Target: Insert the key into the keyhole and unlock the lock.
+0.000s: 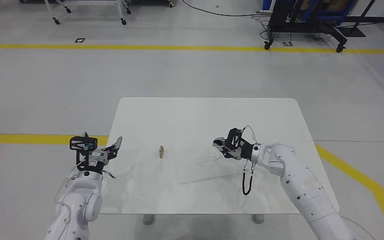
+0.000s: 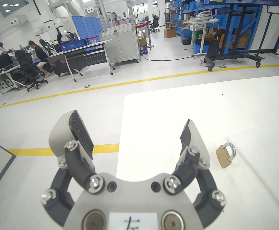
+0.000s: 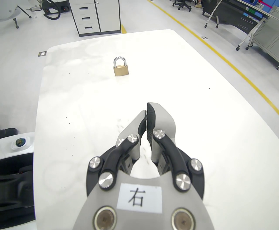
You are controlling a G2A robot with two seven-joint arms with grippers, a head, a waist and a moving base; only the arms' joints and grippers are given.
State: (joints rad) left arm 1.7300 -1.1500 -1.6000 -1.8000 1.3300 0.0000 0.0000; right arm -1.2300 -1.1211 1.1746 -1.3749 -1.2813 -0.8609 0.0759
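Note:
A small brass padlock (image 1: 161, 151) with a silver shackle (image 2: 225, 155) lies on the white table (image 1: 210, 120), left of the middle. It also shows beside my left gripper and ahead of my right gripper (image 3: 121, 68). My left gripper (image 2: 131, 122) hangs open over the table's left edge (image 1: 105, 148), a short way from the padlock, nothing between its fingers. My right gripper (image 3: 147, 110) is shut over the table right of centre (image 1: 217, 144), pointing toward the padlock. No key shows between its pads.
Faint scuff marks and small dark specks (image 3: 69, 123) dot the tabletop near the right gripper. A black cable loop (image 1: 246, 180) hangs from the right arm. A drawer cabinet (image 3: 96, 17) stands on the floor beyond the table's left end.

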